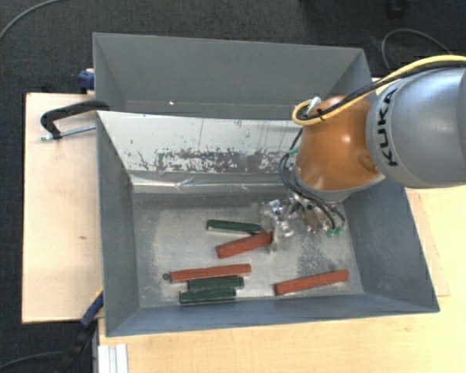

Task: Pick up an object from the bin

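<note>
Red stick (245, 245) by pincer (282, 224); KUKA arm (427, 123)

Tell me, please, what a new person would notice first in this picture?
The big grey arm with its orange cover reaches in from the right. Its gripper is low in the bin, at the ends of a red stick and a dark green stick.

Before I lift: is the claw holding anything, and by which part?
Cannot tell: the claw sits at the right end of the tilted red stick.
</note>
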